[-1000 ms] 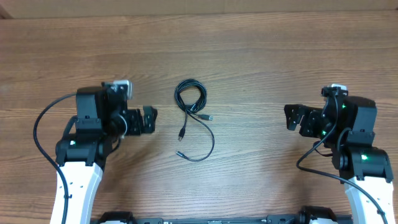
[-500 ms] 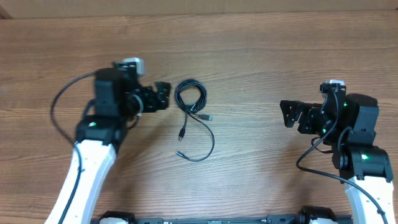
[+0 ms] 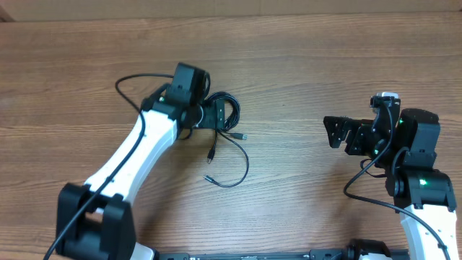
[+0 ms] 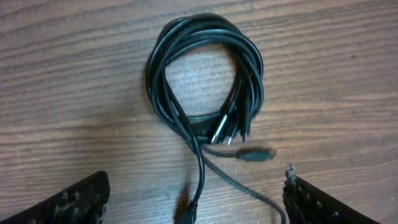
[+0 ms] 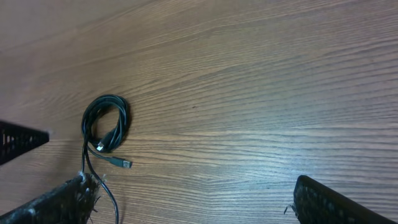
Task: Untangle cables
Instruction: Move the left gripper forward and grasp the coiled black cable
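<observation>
The cables (image 3: 229, 130) are thin black cords on the wooden table, coiled at the top with loose ends and small plugs trailing below. The coil fills the left wrist view (image 4: 205, 81), with several plugs bunched inside it. It shows small in the right wrist view (image 5: 107, 124). My left gripper (image 3: 216, 117) is open and empty right over the coil's left side; its fingertips flank the trailing strands (image 4: 196, 199). My right gripper (image 3: 339, 135) is open and empty far to the right of the cables (image 5: 193, 199).
The wooden table (image 3: 303, 65) stretches all round the cables. The left arm's own thicker black wire (image 3: 137, 79) loops behind its wrist. The left fingertip shows at the left edge of the right wrist view (image 5: 18, 140).
My left arm has swung forward and to the right, from beside the table's left to right over the coil. The right gripper has hardly moved. The cables lie as before.
</observation>
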Robot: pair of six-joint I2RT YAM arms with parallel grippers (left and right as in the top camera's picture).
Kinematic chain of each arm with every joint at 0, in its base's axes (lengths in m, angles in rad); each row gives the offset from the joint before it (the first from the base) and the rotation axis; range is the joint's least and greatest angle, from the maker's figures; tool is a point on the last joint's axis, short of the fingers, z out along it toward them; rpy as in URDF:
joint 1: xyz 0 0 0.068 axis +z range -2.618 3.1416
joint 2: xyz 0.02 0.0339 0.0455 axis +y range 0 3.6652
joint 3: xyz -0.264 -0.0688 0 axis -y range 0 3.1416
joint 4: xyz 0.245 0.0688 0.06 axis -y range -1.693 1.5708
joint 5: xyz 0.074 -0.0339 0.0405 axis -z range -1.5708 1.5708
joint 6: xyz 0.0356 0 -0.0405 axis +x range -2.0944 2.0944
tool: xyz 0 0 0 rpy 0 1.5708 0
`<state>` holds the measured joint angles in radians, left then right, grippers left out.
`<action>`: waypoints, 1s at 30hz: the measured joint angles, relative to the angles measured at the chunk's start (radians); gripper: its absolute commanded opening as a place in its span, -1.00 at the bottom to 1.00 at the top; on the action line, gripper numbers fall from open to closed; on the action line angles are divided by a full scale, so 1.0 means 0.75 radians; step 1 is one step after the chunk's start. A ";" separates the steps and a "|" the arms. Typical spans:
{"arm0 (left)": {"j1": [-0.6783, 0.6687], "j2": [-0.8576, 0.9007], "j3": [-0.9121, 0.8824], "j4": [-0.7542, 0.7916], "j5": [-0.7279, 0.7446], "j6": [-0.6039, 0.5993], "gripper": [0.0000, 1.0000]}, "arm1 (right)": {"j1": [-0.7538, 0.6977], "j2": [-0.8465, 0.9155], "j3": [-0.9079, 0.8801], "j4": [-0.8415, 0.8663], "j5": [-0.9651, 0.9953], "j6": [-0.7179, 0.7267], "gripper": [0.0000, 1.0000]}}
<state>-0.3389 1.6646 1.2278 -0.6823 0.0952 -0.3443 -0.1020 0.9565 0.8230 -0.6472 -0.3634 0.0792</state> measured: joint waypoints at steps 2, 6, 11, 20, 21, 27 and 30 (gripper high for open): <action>0.000 0.052 0.044 -0.009 -0.004 -0.033 0.59 | 0.000 0.000 0.000 0.000 -0.001 0.000 1.00; 0.000 0.150 0.059 -0.010 0.004 -0.092 0.48 | 0.000 0.001 0.000 -0.001 -0.001 0.001 1.00; -0.007 0.294 0.059 0.026 0.060 -0.130 0.25 | 0.000 0.001 0.000 -0.001 -0.001 0.000 1.00; -0.038 0.385 0.059 0.063 0.089 -0.157 -0.92 | 0.000 0.000 0.000 -0.001 0.000 0.000 1.00; -0.038 0.385 0.061 0.066 0.093 -0.157 -0.92 | 0.000 0.000 0.000 -0.001 -0.001 -0.001 1.00; -0.038 0.385 0.188 -0.102 0.106 -0.135 -0.92 | 0.000 0.002 0.000 0.000 0.000 0.000 1.00; -0.038 0.385 0.354 -0.193 0.182 -0.063 -0.92 | 0.000 0.021 0.000 0.005 -0.019 0.000 1.00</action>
<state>-0.3672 1.9530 1.4933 -0.8268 0.2314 -0.3916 -0.1020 0.9722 0.8230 -0.6437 -0.3779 0.0792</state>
